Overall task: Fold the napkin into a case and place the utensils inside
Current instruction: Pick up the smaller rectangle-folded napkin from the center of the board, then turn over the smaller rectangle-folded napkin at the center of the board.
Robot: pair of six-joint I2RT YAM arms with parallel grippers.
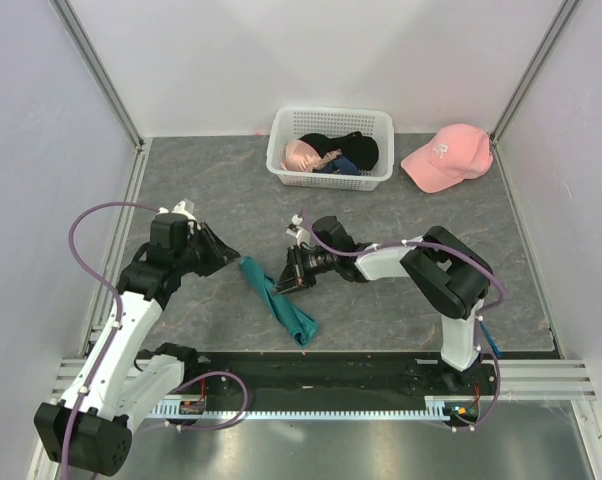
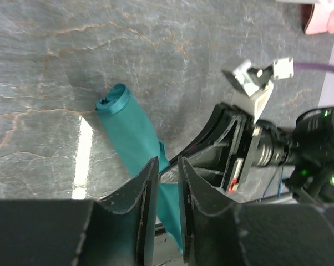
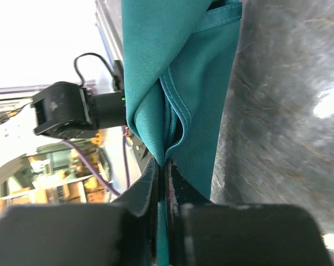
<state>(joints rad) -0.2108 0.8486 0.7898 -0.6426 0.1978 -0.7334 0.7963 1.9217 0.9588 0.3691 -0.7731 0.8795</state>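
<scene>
**Teal napkin (image 1: 278,300), narrow strip, on counter (image 1: 211,190)**

Lies slantwise on the grey surface between the two arms. Right pincer (image 3: 161,166) is clenched on a fold of the cloth. Left pincer (image 2: 167,166) is just beside the strip's far end, jaws slightly parted, holding nothing.

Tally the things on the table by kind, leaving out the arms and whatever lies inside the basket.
teal napkin: 1
white basket: 1
pink cap: 1
blue utensil: 1
Total: 4
</scene>
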